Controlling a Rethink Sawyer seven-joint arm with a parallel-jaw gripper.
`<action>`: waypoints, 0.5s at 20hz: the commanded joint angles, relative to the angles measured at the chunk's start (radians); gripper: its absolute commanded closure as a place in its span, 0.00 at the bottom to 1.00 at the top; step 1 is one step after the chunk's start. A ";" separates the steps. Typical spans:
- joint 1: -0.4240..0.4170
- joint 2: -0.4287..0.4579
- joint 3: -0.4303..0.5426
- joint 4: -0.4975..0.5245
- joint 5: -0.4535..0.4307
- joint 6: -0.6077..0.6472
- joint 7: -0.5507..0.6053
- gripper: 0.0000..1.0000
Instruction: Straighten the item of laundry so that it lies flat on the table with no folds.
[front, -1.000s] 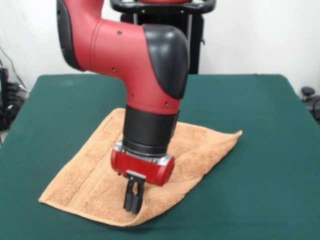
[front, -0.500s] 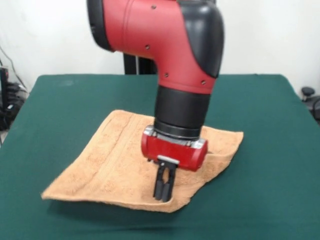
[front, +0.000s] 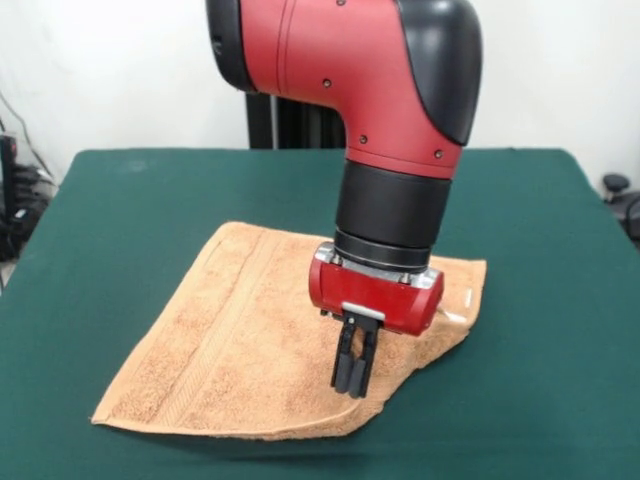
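The item of laundry (front: 230, 340), an orange-tan towel with a woven band along its left side, lies on the green table (front: 540, 220) near the front edge. Its left half looks flat. On the right side it is rumpled, with a fold beside and behind the gripper. A small pale label (front: 468, 298) shows near the right corner. My gripper (front: 350, 388) points down at a slant, fingers together, pinching the towel close to its front right edge. The arm hides the towel's middle right part.
Dark equipment and cables (front: 15, 200) sit off the table's left edge. A black object (front: 620, 195) stands beyond the right edge. Green table surface surrounds the towel on all sides.
The gripper has moved right and slightly back, dragging the towel's front edge with it. The towel has shifted right and its left half has spread flatter.
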 joint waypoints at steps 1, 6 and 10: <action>0.017 0.020 0.028 0.118 0.053 0.052 0.228 1.00; 0.012 0.013 0.032 0.133 0.053 0.041 0.221 1.00; 0.013 0.013 0.024 0.137 0.055 0.036 0.225 1.00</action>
